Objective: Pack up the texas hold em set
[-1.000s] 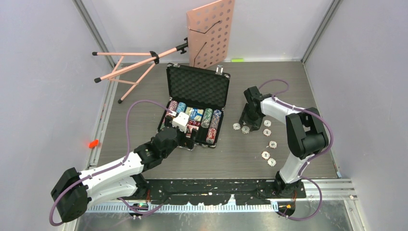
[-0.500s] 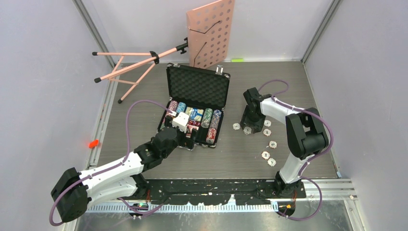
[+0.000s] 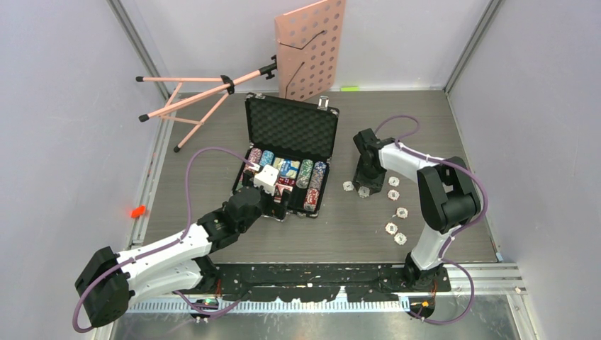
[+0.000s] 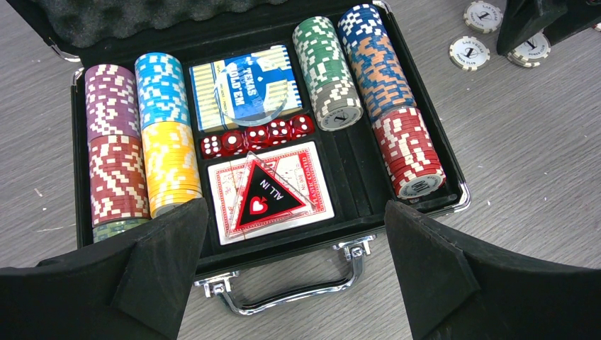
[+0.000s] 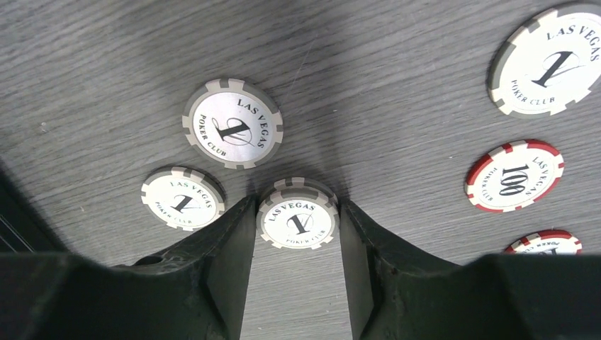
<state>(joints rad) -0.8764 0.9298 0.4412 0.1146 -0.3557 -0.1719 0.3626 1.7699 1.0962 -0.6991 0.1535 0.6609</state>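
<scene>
The black case (image 3: 292,129) lies open, lid up. Its tray (image 4: 368,205) holds rows of striped chips (image 4: 375,64), two card decks (image 4: 244,88), red dice (image 4: 256,136) and an "ALL IN" triangle (image 4: 266,191). My left gripper (image 4: 295,205) is open and empty above the front rim and chrome handle (image 4: 290,294); it also shows in the top view (image 3: 278,205). My right gripper (image 5: 298,209) is down on the table right of the case (image 3: 365,185), shut on a short stack of white chips (image 5: 298,221). Loose white chips (image 5: 232,124) and red chips (image 5: 514,176) lie around it.
A pink perforated music stand (image 3: 310,49) leans behind the case, its tripod legs (image 3: 191,99) lying at the back left. Several loose chips (image 3: 397,212) trail down the table's right side. An orange-red object (image 3: 137,210) sits at the left edge.
The right arm has shifted slightly back and left at the chips. The left arm has not moved.
</scene>
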